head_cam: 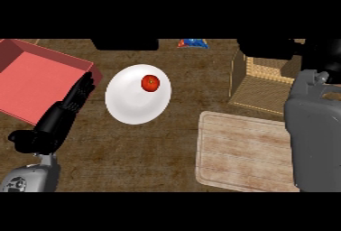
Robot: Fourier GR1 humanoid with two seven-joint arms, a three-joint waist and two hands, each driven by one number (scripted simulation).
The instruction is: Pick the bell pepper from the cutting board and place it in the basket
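Observation:
The wooden cutting board [236, 153] lies at the lower right with nothing on it. Behind it stands the wicker basket [256, 88]. My right forearm rises along the right edge, and my right hand [313, 56] hangs as a dark shape over the basket's far right part. No bell pepper shows anywhere; whether the right hand hides it I cannot tell. At the left, my left hand [66, 108] rests open with its fingers straight, pointing up beside the red box.
A white plate [133, 106] at the centre left carries a small red round fruit [150, 83]. A red box [33, 85] fills the upper left. A blue and red object [191, 43] and a black object [124, 43] sit at the far edge.

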